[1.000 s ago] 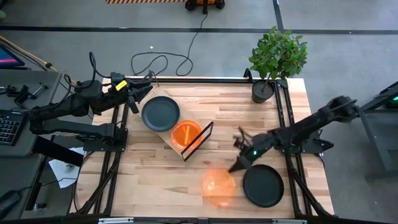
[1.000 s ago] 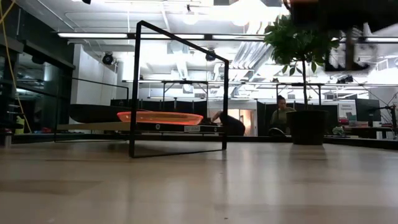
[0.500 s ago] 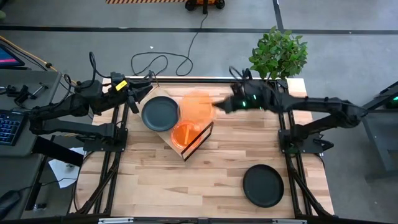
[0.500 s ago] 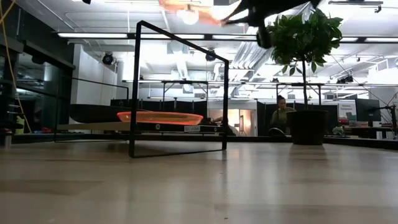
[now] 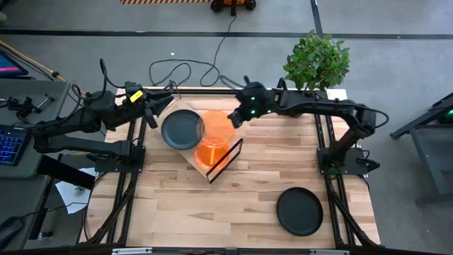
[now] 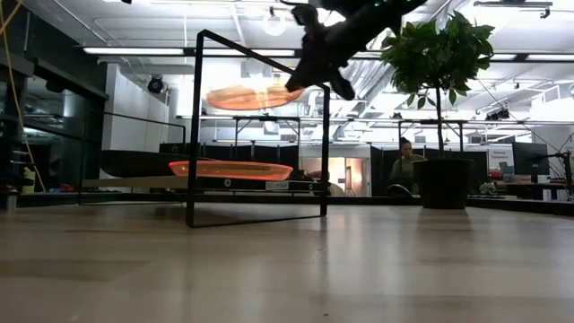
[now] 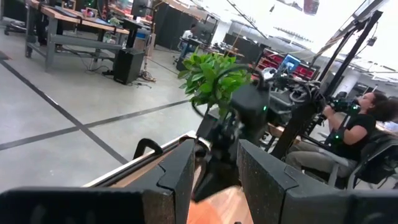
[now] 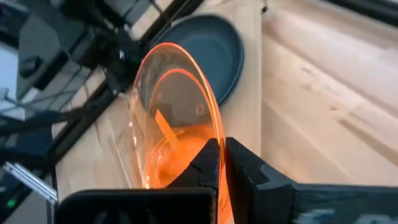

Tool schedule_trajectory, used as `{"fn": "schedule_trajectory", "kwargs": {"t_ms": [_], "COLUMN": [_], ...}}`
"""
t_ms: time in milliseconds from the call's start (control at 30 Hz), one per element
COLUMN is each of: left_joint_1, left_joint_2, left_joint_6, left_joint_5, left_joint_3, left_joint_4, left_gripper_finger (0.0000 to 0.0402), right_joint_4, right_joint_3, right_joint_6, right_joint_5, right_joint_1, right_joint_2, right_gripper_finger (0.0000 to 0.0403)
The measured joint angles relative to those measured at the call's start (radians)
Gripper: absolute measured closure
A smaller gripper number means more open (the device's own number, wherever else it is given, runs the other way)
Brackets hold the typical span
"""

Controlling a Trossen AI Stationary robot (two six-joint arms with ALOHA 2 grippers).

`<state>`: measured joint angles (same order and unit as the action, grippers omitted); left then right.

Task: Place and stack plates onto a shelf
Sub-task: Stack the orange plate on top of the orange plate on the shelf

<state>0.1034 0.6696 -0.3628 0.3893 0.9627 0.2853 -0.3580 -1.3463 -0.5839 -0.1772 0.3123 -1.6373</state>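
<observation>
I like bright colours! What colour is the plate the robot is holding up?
See-through orange. The right gripper holds that plate, clearest in the right wrist view.

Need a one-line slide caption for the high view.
Right gripper carries a translucent orange plate above the light-wood shelf holding a dark grey plate and another orange plate.

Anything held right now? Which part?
The right gripper pinches an orange plate by its rim, holding it in the air above the shelf. The left gripper is open and holds nothing.
</observation>
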Motion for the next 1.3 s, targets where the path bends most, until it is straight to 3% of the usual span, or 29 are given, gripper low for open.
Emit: {"fn": "schedule_trajectory", "kwargs": {"t_ms": [667,1300], "left_joint_1": [0.000,0.000], "left_joint_2": [0.000,0.000], "left_joint_6": [-0.028,-0.028], "left_joint_5": [0.000,0.000], "left_joint_3": [0.000,0.000], "left_joint_4": [0.001,0.001], "left_gripper_finger": [0.0291,0.0291], "right_joint_4": [0.011,0.011], "right_joint_3": [-0.031,-0.031], "right_joint_6": [0.017,-0.033], "right_joint_5": [0.009,0.058], "right_joint_1": [-0.137,-0.145], "right_joint_2": [-0.174,-0.185], "right_gripper_finger": [0.0403,0.0402]}}
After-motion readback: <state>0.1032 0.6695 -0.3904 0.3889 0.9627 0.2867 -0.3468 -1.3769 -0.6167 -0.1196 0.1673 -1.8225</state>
